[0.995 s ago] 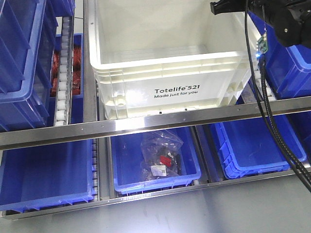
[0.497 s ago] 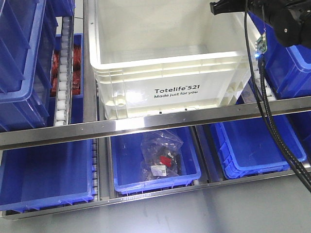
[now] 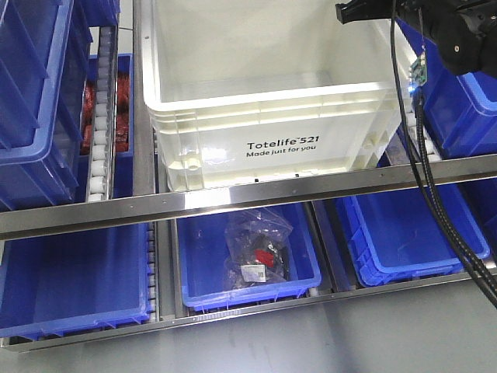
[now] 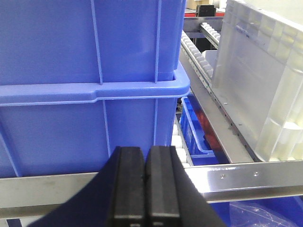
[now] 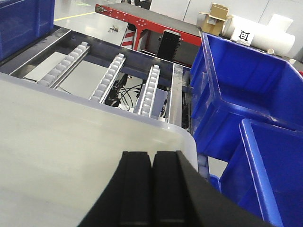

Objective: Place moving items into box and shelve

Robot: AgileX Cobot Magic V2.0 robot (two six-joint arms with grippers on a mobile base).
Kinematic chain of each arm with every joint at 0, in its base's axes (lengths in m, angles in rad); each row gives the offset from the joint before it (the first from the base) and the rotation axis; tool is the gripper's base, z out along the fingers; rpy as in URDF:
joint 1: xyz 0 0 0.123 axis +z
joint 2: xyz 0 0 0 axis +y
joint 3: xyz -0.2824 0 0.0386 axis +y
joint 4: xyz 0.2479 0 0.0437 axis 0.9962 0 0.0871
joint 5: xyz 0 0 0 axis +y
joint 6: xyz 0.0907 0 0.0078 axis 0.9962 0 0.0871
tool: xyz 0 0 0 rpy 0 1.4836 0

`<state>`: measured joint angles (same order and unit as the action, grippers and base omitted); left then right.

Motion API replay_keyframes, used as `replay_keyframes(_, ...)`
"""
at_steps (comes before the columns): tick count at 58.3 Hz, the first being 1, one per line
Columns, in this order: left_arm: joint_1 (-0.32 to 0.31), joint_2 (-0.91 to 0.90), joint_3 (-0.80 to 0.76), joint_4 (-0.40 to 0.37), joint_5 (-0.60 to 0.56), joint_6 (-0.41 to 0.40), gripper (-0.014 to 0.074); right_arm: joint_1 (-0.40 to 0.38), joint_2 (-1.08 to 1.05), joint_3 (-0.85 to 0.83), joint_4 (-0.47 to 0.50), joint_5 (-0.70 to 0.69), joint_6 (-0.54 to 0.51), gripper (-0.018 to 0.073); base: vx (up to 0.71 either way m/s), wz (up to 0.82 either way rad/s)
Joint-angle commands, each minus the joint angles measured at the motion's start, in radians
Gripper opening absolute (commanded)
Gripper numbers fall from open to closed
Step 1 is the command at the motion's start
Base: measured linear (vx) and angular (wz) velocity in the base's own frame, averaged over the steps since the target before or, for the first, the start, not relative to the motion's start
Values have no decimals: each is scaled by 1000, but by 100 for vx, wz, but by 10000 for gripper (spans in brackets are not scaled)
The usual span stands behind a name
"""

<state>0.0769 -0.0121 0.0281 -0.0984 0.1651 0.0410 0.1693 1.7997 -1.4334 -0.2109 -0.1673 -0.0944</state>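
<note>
A big metal rack [image 3: 233, 198] with roller rails holds everything. On its upper level sits the box [image 3: 264, 132], a large white ribbed crate with black words on the front. From the front view I can see only part of the inside, and no balls show there.

Blue bins [image 3: 46, 85] stand on both sides of the box, and more blue bins sit on the lower level under the shiny front rail. The middle lower bin [image 3: 248, 264] holds a clear crinkled bag [image 3: 258, 247] with red and dark things in it.

The right arm [image 3: 454, 31] is black and reaches in over the box's back right corner, with a thick black cable [image 3: 435, 202] hanging down from it. The right gripper [image 5: 152, 189] has its two black fingers pressed together, with nothing between them, just above the box's pale rim [image 5: 94, 137].

The left gripper [image 4: 144, 187] also has its fingers pressed tight together and holds nothing. It faces the side of a tall blue bin [image 4: 90, 85], with the white box off to the right.
</note>
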Motion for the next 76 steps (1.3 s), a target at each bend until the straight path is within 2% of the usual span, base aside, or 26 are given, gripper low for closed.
replay_keyframes(1,1,-15,31,-11,-80,-7,-7,-6,-54,-34,0,-80,-4,-8,0,0)
replay_keyframes(16,1,-15,31,-11,-80,-7,-7,-6,-54,-34,1,-80,-2,-8,0,0)
replay_keyframes(23,1,-15,31,-11,-80,-7,-7,9,-70,-30,33,-58,78,-8,0,0)
replay_keyframes(33,1,-15,31,-11,-80,-7,-7,15,-144,-30,104,153,154,-8,0,0)
replay_keyframes(42,1,-15,31,-11,-80,-7,-7,17,-236,-30,117,393,156,-8,0,0)
replay_keyframes(48,1,-15,31,-11,-80,-7,-7,17,-290,-7,108,472,153,-8,0,0)
replay_keyframes(54,1,-15,31,-11,-80,-7,-7,17,-365,106,106,429,153,-8,0,0)
replay_keyframes(68,1,-15,31,-11,-80,-7,-7,17,-684,530,174,137,161,-8,0,0)
replay_keyframes(76,1,-15,31,-11,-80,-7,-7,17,-887,744,181,52,161,-8,0,0)
